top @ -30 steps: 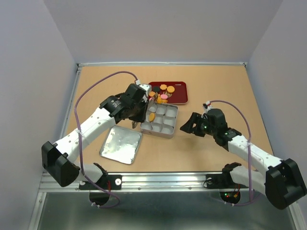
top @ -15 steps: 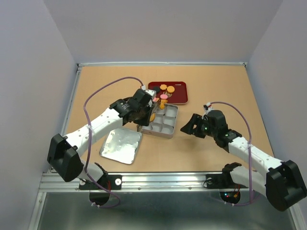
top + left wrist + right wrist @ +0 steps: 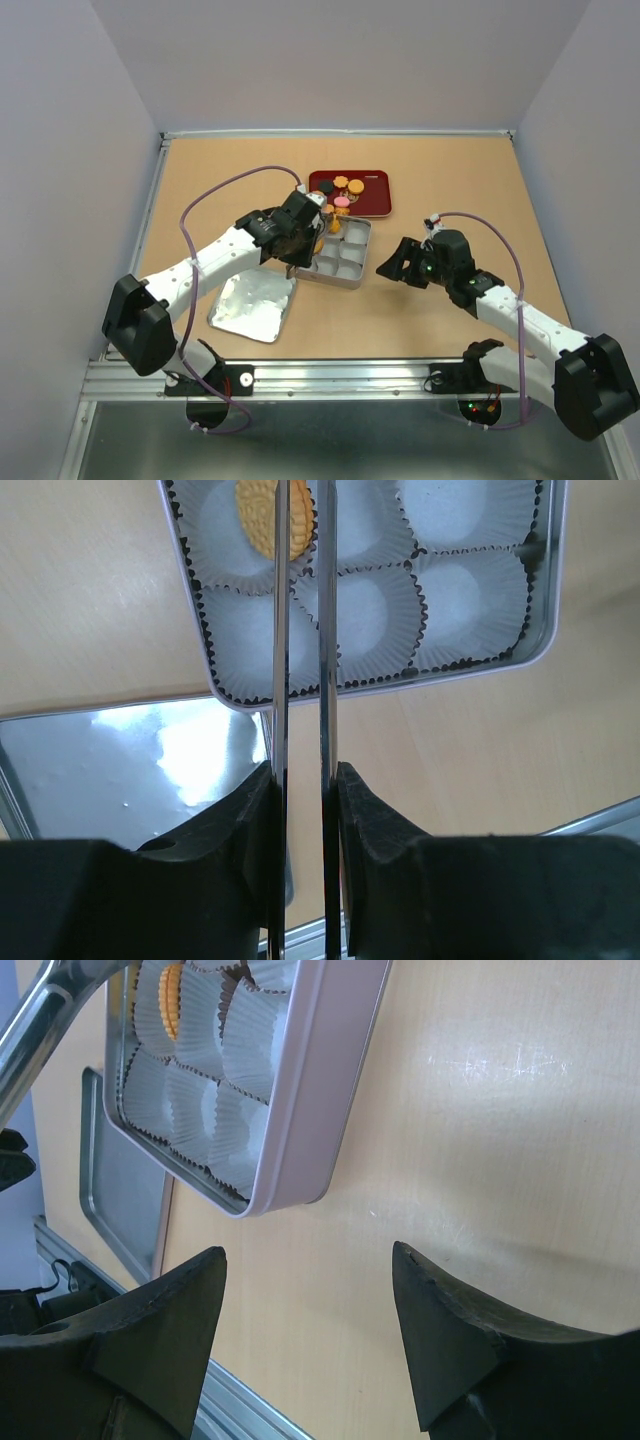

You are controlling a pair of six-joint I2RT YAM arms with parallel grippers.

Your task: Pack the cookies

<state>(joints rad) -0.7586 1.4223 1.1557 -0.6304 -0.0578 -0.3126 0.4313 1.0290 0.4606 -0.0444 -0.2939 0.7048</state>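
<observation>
Tan desk (image 3: 200, 180), pale grey walls on three sides, your two arms bolted at the near edge. The dark red tray (image 3: 378, 200) sits mid-desk toward the far edge. Most of the cookies (image 3: 355, 186) are on it, orange, pink and dark brown, bunched over its left and middle part; exact count unclear. The silver tin (image 3: 320, 1080) sits in the middle of the desk, just on the near side of the tray, its compartments lined with white paper cups (image 3: 455, 600). The tin lid (image 3: 250, 305) lies flat toward the near-left corner of the desk. Its far-right corner meets the tin's near-left corner; touching or overlapping, can't tell. Your left arm (image 3: 215, 258) reaches over the tin's left side. The left jaws are clamped on metal tongs (image 3: 280, 680), whose two thin blades run forward close together over the tin, with the tips out of the wrist view. One yellow cookie (image 3: 255, 515) lies in a cup along the tin's left side, one up from the near-left corner cup, right behind the blades. Pinched or just lying there, can't tell. Your right arm (image 3: 510, 310) hangs low between the tin and the desk's right edge. The right jaws stand wide apart, pointed at the tin's right wall, clear of it, only bare desk between them.
</observation>
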